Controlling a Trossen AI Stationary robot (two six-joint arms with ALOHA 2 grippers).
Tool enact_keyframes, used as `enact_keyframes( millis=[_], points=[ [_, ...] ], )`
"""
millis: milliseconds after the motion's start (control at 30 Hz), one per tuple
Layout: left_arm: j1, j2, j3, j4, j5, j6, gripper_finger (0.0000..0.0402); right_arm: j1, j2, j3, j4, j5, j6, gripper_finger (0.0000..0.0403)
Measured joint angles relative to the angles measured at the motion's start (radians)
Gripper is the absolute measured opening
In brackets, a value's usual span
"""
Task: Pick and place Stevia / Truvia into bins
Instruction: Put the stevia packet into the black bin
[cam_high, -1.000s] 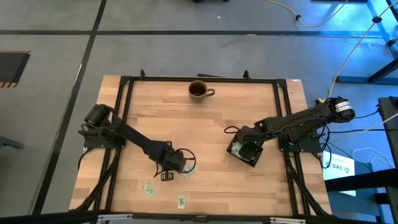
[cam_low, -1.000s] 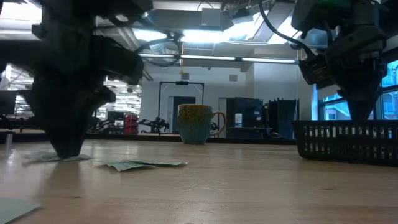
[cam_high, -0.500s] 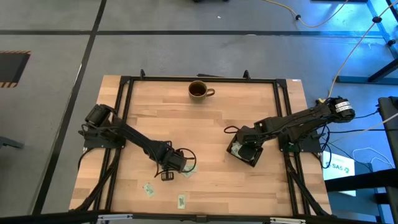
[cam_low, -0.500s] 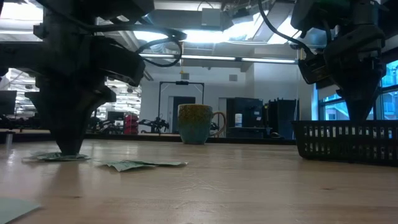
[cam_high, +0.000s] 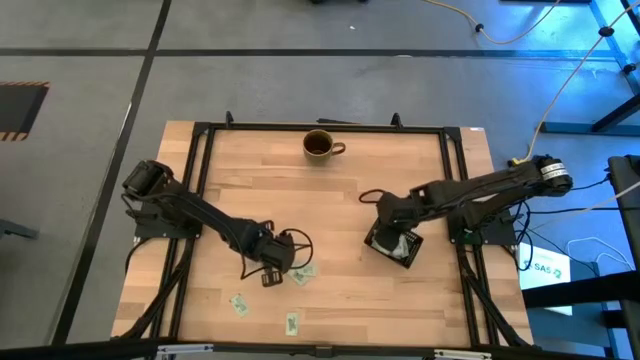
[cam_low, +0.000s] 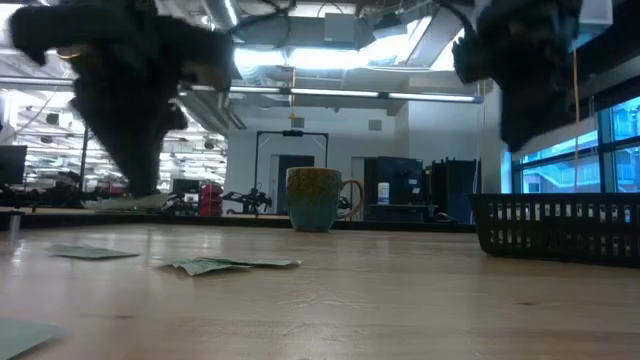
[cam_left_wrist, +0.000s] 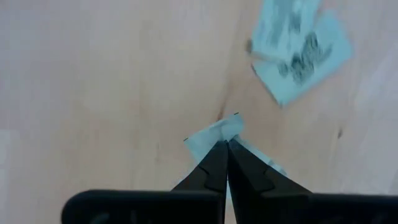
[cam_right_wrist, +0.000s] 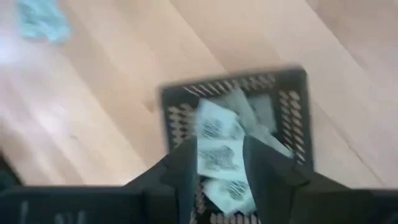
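While the left gripper (cam_high: 277, 268) hangs above the lower centre-left of the wooden surface (cam_high: 330, 200), its jaws are pinched together on a sachet (cam_left_wrist: 214, 133), lifted clear of the wood in the low view.

Loose sachets: a pair (cam_high: 304, 273) just beside that gripper; one (cam_high: 238, 304) at lower left; one (cam_high: 291, 323) near the bottom edge.

Black tray (cam_high: 396, 249): centre-right, several sachets (cam_right_wrist: 217, 146) inside.

Right gripper (cam_high: 392, 217): over the tray, jaws partly apart; whether they hold anything cannot be told.

Teal-and-brown mug (cam_high: 320, 145): top centre, upright, well apart from both arms.
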Motion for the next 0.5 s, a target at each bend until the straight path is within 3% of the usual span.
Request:
enact_keyframes(
  millis=[133,267,367,500],
  points=[
    [0.001,-0.049,0.0,0.051,-0.117,-0.058,0.0003,0.0,0.0,0.037,0.102,0.005,-0.067,0.0132],
    [0.005,-0.095,0.002,0.183,-0.351,-0.107,0.0003,0.02,0.004,0.039,0.33,0.035,-0.215,0.0132],
    [0.005,-0.12,0.002,0.31,-0.58,-0.126,0.0003,0.048,0.016,0.039,0.477,0.113,-0.336,0.0132],
    [0.008,-0.136,0.002,0.473,-0.782,-0.092,0.0003,0.095,0.028,0.039,0.615,0.29,-0.486,0.0132]
  ],
)
